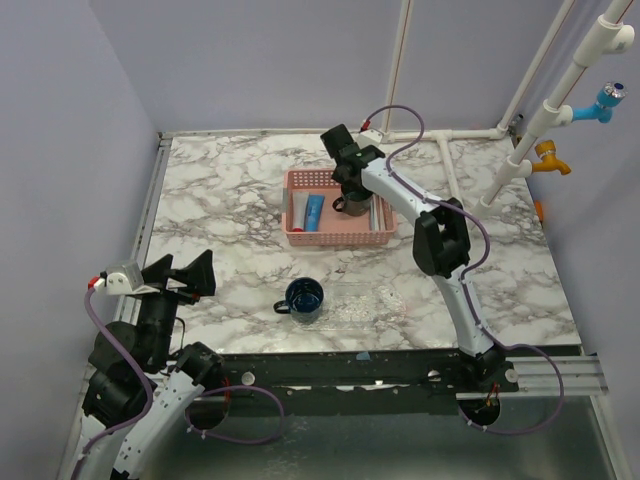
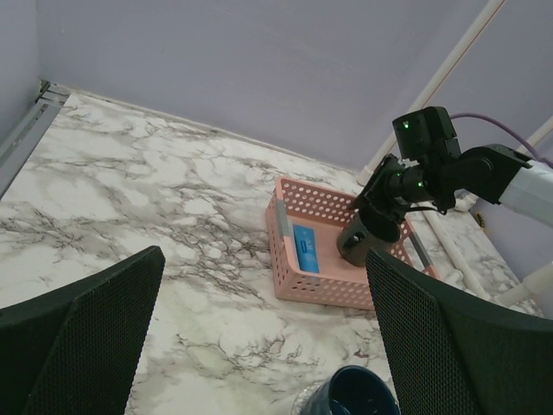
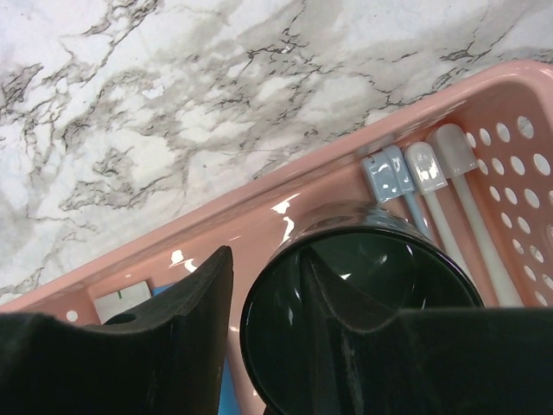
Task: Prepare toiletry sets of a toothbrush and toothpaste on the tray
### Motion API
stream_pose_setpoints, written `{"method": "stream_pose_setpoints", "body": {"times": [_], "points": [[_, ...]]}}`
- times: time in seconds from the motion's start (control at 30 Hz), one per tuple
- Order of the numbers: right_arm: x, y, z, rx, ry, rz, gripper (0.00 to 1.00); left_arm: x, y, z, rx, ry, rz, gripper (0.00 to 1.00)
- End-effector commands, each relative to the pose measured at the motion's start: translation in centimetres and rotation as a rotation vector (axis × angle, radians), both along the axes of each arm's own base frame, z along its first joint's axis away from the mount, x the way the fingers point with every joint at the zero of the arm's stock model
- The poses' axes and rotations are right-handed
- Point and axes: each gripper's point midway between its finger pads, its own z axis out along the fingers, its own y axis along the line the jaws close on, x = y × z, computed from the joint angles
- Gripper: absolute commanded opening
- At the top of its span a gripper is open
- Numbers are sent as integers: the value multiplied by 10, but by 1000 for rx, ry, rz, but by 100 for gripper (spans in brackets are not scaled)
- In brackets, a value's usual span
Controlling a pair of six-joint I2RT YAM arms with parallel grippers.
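Observation:
The dark green mug [image 1: 353, 204] stands in the pink lattice basket [image 1: 335, 240], and also shows in the left wrist view [image 2: 370, 239] and the right wrist view [image 3: 346, 218]. My right gripper [image 1: 350, 193] [image 3: 268, 264] is closing and straddles the mug's wall, one finger inside and one outside with a thin gap. A blue tube [image 1: 314, 210] [image 2: 305, 248] lies in the basket's left half. The light-blue toothbrush [image 3: 386, 177] lies along the basket's right side. The navy mug [image 1: 303, 298] [image 2: 354, 393] stands at the left end of the clear tray [image 1: 375, 302]. My left gripper [image 1: 180, 272] [image 2: 263, 290] is open and empty, near the table's left front.
Two white toothbrushes [image 3: 441, 160] lie beside the light-blue one in the basket. White pipes [image 1: 455, 165] run along the back right of the marble table. Walls close in the left and back sides.

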Motion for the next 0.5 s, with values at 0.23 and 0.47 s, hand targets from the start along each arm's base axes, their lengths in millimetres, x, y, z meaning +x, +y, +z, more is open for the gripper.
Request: {"method": "stream_pose_setpoints", "body": {"times": [0.23,0.47], "points": [[1,0,-1,-1,5,45,22,1,-2,1,3,-14,-7,99],[-5,1,8,4,12,80,1,1,0,1,2,-12,4,99]]}}
